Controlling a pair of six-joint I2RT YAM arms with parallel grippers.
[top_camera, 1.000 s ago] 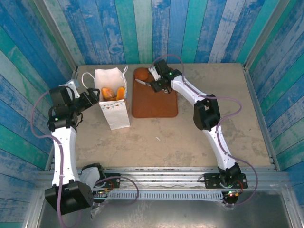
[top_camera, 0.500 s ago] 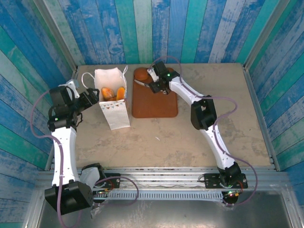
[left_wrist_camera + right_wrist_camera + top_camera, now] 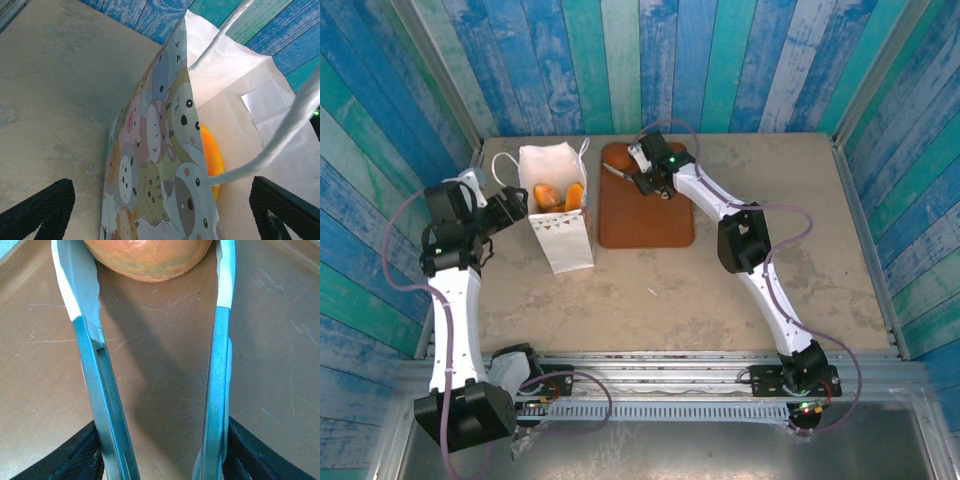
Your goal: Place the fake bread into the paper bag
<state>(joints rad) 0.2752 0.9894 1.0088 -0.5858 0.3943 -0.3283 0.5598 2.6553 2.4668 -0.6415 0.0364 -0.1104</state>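
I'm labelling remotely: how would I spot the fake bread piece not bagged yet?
Find the flat brown rectangular board right of the white paper bag. At its far-left corner lies a round, glossy orange-brown roll, between the tips of metal tongs. The other pieces sit inside the bag.

Lighting: bright, even, from overhead. The counter point(image 3: 670, 300) carries only short, soft shadows beside the paper bag point(image 3: 565, 240).
Overhead view: sharp; wall planks point(image 3: 620, 60) splay outward at the edges (wide lens).
Left wrist view: the bag's white inner paper is nearly blown out; near corners soft.
Right wrist view: brown board point(image 3: 160, 370) shows crisp fine scratches and a broad dark shadow; bread roll point(image 3: 147, 257) slightly soft.
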